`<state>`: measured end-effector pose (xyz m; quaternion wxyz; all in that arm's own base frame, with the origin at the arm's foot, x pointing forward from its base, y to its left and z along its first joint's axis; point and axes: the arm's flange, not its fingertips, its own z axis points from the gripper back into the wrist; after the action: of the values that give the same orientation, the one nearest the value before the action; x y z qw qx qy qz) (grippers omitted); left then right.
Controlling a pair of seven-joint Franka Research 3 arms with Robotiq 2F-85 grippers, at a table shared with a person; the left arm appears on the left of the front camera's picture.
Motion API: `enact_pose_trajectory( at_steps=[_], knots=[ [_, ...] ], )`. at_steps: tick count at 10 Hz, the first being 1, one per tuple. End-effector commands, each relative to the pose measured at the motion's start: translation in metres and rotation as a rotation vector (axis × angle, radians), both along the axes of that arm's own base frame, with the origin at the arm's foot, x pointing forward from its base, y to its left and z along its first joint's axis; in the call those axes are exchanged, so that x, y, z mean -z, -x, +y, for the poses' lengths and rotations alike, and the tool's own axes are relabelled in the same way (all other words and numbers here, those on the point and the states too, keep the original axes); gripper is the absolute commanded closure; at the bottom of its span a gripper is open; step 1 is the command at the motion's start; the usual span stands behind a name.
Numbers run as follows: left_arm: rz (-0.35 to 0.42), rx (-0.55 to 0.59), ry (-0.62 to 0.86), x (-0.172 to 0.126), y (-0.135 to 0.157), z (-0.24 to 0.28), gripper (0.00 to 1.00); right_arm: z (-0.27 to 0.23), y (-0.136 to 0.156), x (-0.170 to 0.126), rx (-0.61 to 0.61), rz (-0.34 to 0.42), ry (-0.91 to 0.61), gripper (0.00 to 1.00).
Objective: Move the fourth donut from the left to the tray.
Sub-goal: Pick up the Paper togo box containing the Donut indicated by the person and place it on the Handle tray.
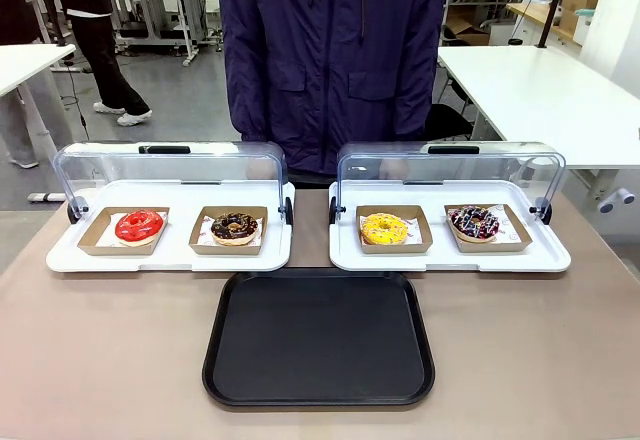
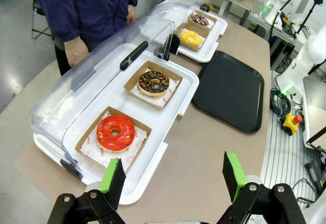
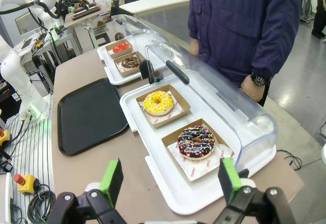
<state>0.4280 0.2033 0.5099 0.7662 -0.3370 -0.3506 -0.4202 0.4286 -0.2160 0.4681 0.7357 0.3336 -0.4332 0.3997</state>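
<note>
Left claw is spread wide with nothing between the pads, its body cut off by the bottom edge; right claw is likewise apart and empty. Fourth donut sits in its holder at the right end of the right white tray, just right of the yellow donut, lid tipped back behind it. Black tray lies front centre on the brown table; the person at the far edge is cut off at the top, with white benches behind.

The black tray is matt plastic. The fourth donut wears glossy dark glaze in a dull brown cardboard holder. The lids are clear shiny plastic, the white trays smooth, the table matt.
</note>
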Motion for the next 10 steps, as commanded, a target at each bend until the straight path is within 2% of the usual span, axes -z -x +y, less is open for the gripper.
enact_pose_trajectory(
  at_steps=[1,10],
  knots=[
    [-0.013,0.002,0.005,-0.0013,0.0035,-0.0014,0.00,0.0010,-0.0002,-0.0011,-0.006,-0.010,-0.005,0.00],
    [-0.013,0.002,0.005,-0.0013,0.0035,-0.0014,0.00,0.0010,-0.0002,-0.0011,-0.006,-0.010,-0.005,0.00]
  ],
)
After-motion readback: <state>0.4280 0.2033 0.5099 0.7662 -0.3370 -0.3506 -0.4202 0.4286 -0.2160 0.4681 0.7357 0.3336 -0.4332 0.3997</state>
